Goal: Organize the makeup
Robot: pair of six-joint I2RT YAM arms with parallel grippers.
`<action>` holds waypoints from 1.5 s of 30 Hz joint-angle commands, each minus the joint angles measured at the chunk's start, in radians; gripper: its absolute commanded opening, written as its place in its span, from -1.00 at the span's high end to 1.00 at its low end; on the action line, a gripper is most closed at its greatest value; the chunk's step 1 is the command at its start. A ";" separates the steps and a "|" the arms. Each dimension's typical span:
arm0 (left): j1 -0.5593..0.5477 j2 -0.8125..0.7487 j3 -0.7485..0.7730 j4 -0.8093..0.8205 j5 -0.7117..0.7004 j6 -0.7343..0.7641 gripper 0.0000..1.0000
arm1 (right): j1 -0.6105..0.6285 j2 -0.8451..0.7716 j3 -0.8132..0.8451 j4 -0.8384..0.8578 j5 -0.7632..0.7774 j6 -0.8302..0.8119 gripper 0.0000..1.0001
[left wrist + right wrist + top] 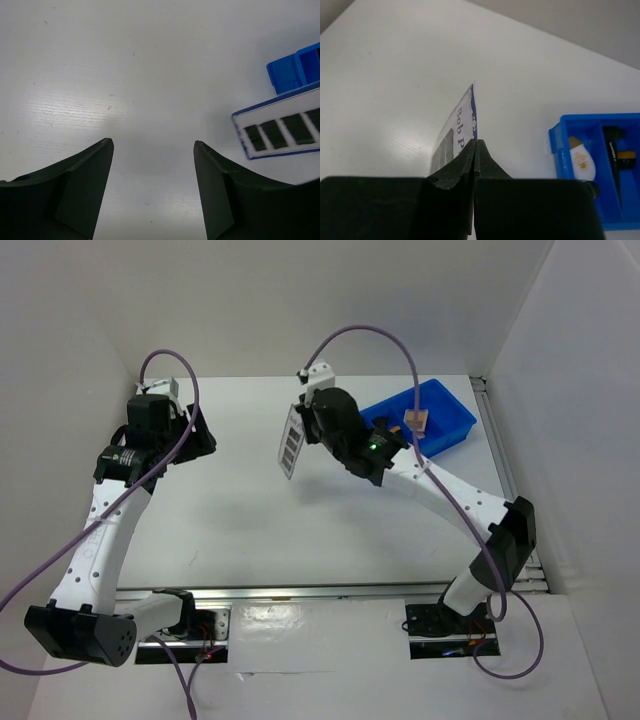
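Note:
My right gripper point(303, 426) is shut on the grey strip palette point(291, 444), pinching its edge and holding it above the table's middle back. In the right wrist view the palette point(456, 125) sticks out from the shut jaws point(476, 142). It also shows in the left wrist view point(285, 127). My left gripper point(203, 437) is open and empty at the back left, over bare table point(153, 142). A tan compact point(415, 421), a white tube point(580, 160) and a black brush point(615, 150) lie in the blue bin.
The blue divided bin point(456, 408) stands at the back right, just right of the right gripper; its wall shows in the right wrist view point(559, 147) and its corner in the left wrist view point(292, 70). White walls close in the table at the back, left and right.

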 commanded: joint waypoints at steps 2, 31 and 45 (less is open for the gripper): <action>-0.004 -0.024 0.019 0.019 0.007 0.007 -0.58 | -0.054 -0.076 0.072 -0.019 0.092 -0.024 1.00; -0.004 -0.015 0.008 0.037 0.045 -0.002 -0.58 | -0.128 -0.097 -0.017 -0.263 -0.085 0.106 0.90; -0.004 -0.024 -0.033 0.055 0.076 -0.002 -0.58 | -0.225 -0.314 -0.603 0.018 -0.403 0.566 -0.74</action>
